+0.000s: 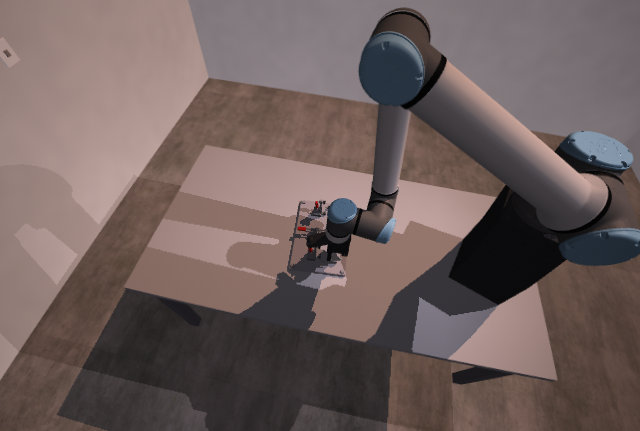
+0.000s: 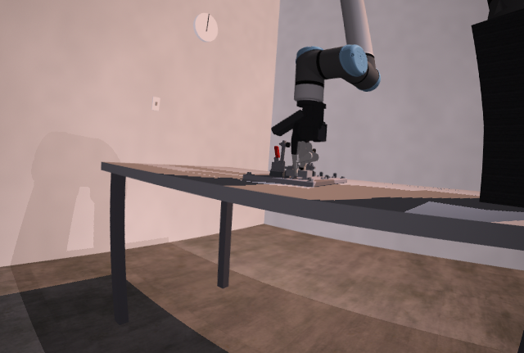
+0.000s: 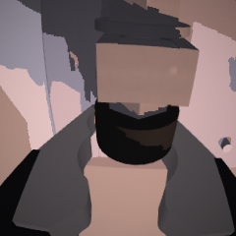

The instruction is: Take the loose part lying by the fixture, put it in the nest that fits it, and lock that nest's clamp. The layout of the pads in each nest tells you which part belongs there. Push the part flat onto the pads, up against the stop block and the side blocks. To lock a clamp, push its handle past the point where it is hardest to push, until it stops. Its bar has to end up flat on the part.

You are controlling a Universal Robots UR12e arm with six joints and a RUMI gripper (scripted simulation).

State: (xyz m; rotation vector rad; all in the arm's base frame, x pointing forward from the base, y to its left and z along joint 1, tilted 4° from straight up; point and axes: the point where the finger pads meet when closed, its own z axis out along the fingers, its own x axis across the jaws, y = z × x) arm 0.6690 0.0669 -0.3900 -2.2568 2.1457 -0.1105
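My gripper (image 1: 337, 255) (image 2: 301, 165) (image 3: 128, 108) points down, low over the fixture plate (image 1: 330, 274) (image 2: 275, 180). It is shut on the loose part (image 3: 128, 202), whose flat tan face shows between the two grey fingers in the wrist view. A black round piece (image 3: 138, 147) and a tan block (image 3: 147, 74) stand just beyond the part; whether they touch it cannot be told. Red clamp handles (image 1: 316, 204) (image 1: 301, 228) (image 1: 310, 249) show on the fixture; one red handle (image 2: 277, 151) stands nearly upright. The pads and the part's underside are hidden.
The fixture stands on the table (image 1: 222, 168) (image 2: 169, 179). Clamp posts rise close beside the gripper, and small bolts (image 2: 334, 174) stand near the plate's right end. The arm's wrist hides part of the fixture in the top view.
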